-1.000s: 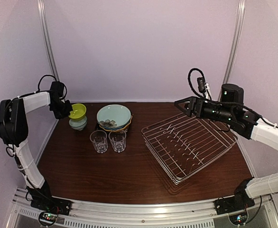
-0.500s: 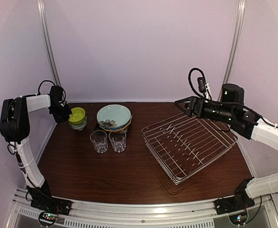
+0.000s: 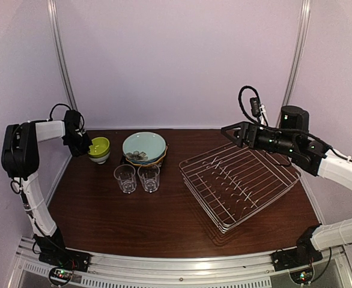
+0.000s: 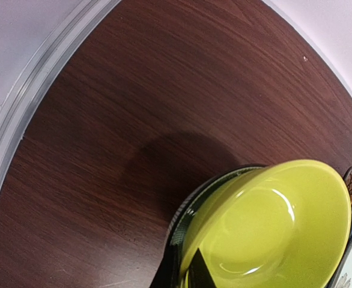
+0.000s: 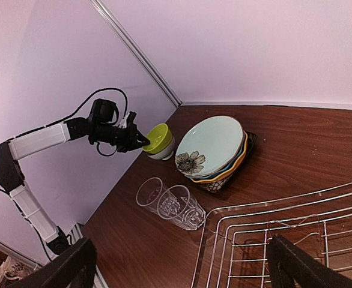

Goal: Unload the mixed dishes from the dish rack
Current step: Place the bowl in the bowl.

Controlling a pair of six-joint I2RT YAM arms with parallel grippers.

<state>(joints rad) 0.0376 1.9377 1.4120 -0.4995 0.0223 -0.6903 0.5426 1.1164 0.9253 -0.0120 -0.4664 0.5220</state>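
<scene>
- Logging the left gripper [image 4: 184,273] clamped on the rim of the glossy yellow-green round bowl [image 4: 272,222], with one finger inside the wall and one outside.
- We place that bowl just left of the stack of round plates with a pale teal one on top [image 3: 144,146]. It sits over a small white bowl [image 3: 100,159]. We cannot tell whether it is fully nested or a little raised.
- Key relation: the pincer reaches the bowl from the side away from the stack, so we judge a release and retreat should go up and further left of the stack. The bowl is round, so it has no long axis to align.
- The right gripper [image 3: 229,132] has its fingers spread wide and grips nothing. It hangs well right of the stack, over the far corner of the silver wire dish rack [image 3: 242,180]. The left arm is by far the nearer to the bowls.
- The rack shows bare wire, and two clear glasses [image 3: 137,177] stand just in front of the stack.
- Hidden: the lower plates show as edges only, and the wrist view cuts off the white bowl.
</scene>
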